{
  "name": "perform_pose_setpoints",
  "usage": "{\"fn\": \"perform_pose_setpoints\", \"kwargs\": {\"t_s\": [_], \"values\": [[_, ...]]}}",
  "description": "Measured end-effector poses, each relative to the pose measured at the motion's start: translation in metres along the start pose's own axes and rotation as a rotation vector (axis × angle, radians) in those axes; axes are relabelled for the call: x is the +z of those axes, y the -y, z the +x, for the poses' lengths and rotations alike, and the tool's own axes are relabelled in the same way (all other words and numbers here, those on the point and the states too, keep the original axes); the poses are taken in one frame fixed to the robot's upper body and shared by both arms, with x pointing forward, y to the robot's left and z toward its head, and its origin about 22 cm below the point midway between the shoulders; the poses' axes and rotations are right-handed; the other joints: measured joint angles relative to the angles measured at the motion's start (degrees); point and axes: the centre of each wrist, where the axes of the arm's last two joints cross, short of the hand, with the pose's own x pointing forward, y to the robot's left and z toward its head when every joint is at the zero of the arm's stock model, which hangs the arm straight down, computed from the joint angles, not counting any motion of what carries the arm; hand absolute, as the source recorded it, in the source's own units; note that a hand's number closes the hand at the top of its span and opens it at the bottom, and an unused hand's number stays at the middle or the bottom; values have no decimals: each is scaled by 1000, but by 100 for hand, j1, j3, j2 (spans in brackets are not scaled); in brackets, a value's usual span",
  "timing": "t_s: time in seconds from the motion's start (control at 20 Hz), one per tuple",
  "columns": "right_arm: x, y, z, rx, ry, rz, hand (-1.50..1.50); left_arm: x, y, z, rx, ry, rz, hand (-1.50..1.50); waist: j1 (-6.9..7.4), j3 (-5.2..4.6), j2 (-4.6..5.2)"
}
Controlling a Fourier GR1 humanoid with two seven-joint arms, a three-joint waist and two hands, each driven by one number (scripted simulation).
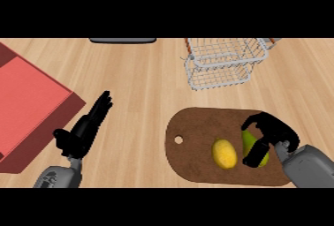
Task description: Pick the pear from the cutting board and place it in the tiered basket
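- Pear (pixel 248 142), green and smooth, lies on the board's right part, half hidden by the black right hand (pixel 277 130), whose fingers and thumb curl round it.
- Box (pixel 26 97), red with a flat top and darker sides, fills the far left.
- Left hand (pixel 83 128), black, shows over the pale wooden counter (pixel 143 88), fingers straight and together, holding nothing.
- Slab (pixel 123 40), dark grey, sits at the top edge.
- Board (pixel 195 132) is dark brown with rounded corners and a small hole near its left edge.
- Fruit (pixel 224 153), yellow and oval, sits just left of the pear.
- Basket (pixel 222 66), white wire in tiers, stands beyond the board.
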Motion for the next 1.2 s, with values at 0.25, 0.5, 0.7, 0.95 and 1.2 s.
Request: {"fn": "perform_pose_setpoints", "kwargs": {"t_s": [0.25,0.5,0.7,0.95,1.2], "values": [[-7,9,0,-2,37,-36,150,0,3,-1,-3,-1,2,0,20,22,17],[-15,78,-54,127,167,-178,150,-4,3,3,3,11,-4,0,72,83,99],[-12,126,-97,211,254,-305,150,-7,6,6,1,22,-11,0,130,112,151],[-11,172,-144,138,405,-436,150,-6,8,4,7,24,-25,0,187,115,169],[-6,209,-165,-78,638,-485,150,-6,6,1,-1,22,-29,0,208,101,148]]}}
